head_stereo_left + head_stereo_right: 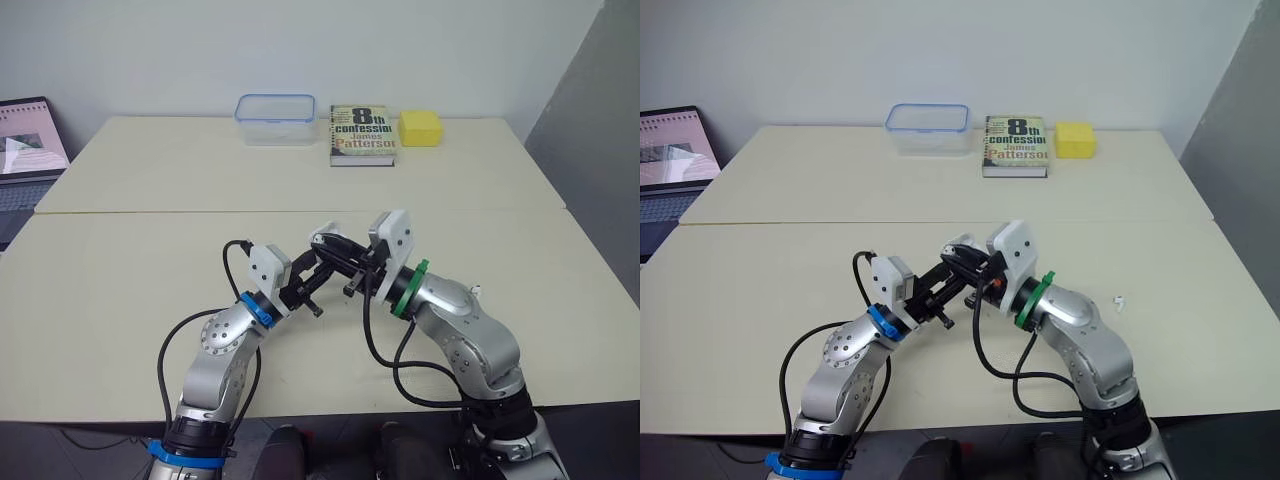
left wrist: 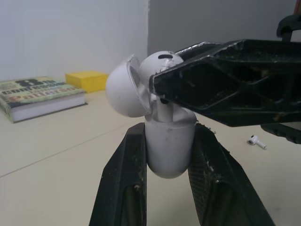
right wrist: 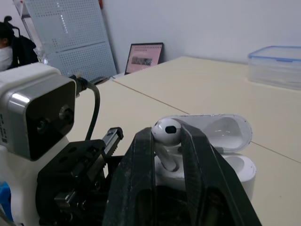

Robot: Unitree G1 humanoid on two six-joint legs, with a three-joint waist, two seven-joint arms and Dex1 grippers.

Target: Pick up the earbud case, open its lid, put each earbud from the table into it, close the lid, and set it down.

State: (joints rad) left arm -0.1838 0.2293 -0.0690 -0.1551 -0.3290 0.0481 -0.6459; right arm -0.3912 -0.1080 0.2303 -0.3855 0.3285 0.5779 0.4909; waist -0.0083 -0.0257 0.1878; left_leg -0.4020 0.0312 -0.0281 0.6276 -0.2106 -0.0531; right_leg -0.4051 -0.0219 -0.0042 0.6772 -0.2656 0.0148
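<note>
My left gripper [image 2: 169, 131] is shut on the body of the white earbud case [image 2: 169, 150], held above the near table between my two arms. The case's lid [image 2: 123, 88] stands open. My right gripper [image 3: 165, 133] is shut on a white earbud [image 3: 167, 131], whose stem points down into the case [image 3: 237, 167]. From the head, the two grippers meet at the case [image 1: 325, 236]. A second white earbud [image 1: 1119, 300] lies loose on the table right of my right arm.
At the far table's back edge stand a clear plastic box with a blue rim [image 1: 275, 118], a paperback book [image 1: 363, 135] and a yellow block [image 1: 421, 127]. An open laptop [image 1: 25, 150] sits at the far left. A seam [image 1: 200, 211] divides the two tables.
</note>
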